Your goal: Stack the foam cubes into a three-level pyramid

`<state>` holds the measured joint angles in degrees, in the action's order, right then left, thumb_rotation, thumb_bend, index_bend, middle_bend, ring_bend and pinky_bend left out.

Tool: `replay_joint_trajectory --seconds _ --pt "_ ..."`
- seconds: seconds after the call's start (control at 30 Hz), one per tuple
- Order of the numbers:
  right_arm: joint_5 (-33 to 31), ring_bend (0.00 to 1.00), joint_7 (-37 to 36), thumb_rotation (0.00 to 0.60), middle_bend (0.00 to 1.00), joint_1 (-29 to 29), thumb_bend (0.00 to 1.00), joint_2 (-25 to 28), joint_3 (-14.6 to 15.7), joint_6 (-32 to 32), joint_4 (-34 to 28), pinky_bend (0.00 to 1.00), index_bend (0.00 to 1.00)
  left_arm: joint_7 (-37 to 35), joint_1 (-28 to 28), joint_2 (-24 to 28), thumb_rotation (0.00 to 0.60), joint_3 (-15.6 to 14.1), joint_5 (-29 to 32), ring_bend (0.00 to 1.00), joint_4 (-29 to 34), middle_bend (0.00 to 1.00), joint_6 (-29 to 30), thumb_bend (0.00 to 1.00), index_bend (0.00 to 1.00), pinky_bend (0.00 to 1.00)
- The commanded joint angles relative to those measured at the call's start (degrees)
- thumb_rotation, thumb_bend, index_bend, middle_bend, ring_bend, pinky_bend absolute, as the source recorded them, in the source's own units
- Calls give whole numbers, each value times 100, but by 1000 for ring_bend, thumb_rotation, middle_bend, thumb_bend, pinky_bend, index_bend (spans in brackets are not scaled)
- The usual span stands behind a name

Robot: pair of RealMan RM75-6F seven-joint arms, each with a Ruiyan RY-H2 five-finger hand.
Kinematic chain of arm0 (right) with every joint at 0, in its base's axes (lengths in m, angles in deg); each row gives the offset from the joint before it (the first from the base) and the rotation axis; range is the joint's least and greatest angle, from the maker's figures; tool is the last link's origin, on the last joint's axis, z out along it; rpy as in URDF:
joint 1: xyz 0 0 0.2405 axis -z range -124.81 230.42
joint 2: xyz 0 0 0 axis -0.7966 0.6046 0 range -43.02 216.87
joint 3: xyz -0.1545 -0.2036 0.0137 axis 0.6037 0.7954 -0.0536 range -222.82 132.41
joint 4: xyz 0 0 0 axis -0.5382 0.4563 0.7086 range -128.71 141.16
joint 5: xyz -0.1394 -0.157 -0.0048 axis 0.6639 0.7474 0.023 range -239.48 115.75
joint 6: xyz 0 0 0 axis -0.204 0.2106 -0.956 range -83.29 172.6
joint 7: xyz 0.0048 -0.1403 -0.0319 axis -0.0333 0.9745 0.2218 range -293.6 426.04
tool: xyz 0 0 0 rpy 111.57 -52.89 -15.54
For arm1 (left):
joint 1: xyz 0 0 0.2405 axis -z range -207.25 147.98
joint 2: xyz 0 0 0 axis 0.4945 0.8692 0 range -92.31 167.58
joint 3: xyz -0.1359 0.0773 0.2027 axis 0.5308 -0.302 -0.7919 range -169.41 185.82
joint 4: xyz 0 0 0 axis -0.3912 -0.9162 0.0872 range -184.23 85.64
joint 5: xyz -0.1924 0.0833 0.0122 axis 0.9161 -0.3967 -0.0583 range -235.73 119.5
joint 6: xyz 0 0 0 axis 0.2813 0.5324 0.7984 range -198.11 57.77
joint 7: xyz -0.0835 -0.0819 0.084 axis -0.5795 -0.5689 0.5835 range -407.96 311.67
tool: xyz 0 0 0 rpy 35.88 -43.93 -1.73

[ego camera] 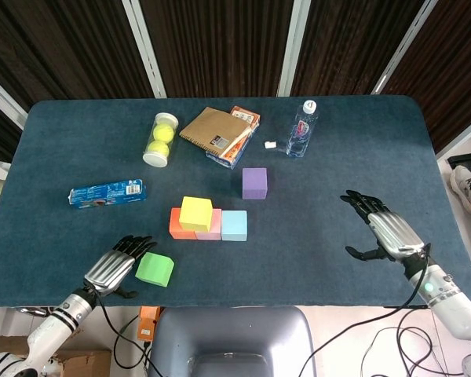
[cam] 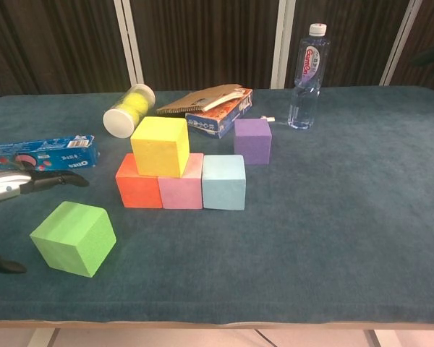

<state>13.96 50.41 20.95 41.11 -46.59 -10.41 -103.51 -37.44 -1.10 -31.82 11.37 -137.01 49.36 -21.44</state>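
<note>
- I judge the green foam cube (ego camera: 155, 269) light, squashy; I'd grip opposite flat faces gently
- left hand (ego camera: 114, 268) beside it, fingers apart, empty; right hand (ego camera: 383, 232) likewise spread

Six foam cubes: orange (ego camera: 175, 224), pink (ego camera: 214, 227), blue (ego camera: 235, 225), yellow (ego camera: 196, 213), purple (ego camera: 254, 182), green (ego camera: 155, 269). One water bottle (ego camera: 301, 129), one ball tube (ego camera: 161, 139), one biscuit pack (ego camera: 107, 192), one notebook (ego camera: 212, 129).

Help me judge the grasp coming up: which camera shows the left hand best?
The head view: the whole left hand shows, open, beside the green cube. The chest view catches only its fingers at the frame's left edge.
</note>
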Motion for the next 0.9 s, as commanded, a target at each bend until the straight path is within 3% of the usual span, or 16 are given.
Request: replay_joint_trajectory --seconds 0.03,0.33,0.53,0.73,0.9 --pt "66 0 -85 600 0 30 207 -1 -27 63 73 0 0 -77 125 -148 600 29 124 0 -121 0 -127 107 96 41" --pt "304 0 -340 600 0 50 207 119 -38 312 176 0 0 -96 321 -495 600 68 306 0 -403 24 -178 106 243 42" --pt "440 0 -527 600 0 138 206 194 -70 293 216 0 0 0 398 -692 600 89 584 12 -503 93 -146 94 406 42" --pt "537 0 -716 600 0 183 206 141 -108 310 377 0 0 -55 414 -730 600 148 956 42 -223 144 -96 95 457 50" --pt "596 0 -1028 600 0 203 206 117 -147 348 580 0 0 -36 446 -755 600 237 1152 97 110 209 56 102 468 153"
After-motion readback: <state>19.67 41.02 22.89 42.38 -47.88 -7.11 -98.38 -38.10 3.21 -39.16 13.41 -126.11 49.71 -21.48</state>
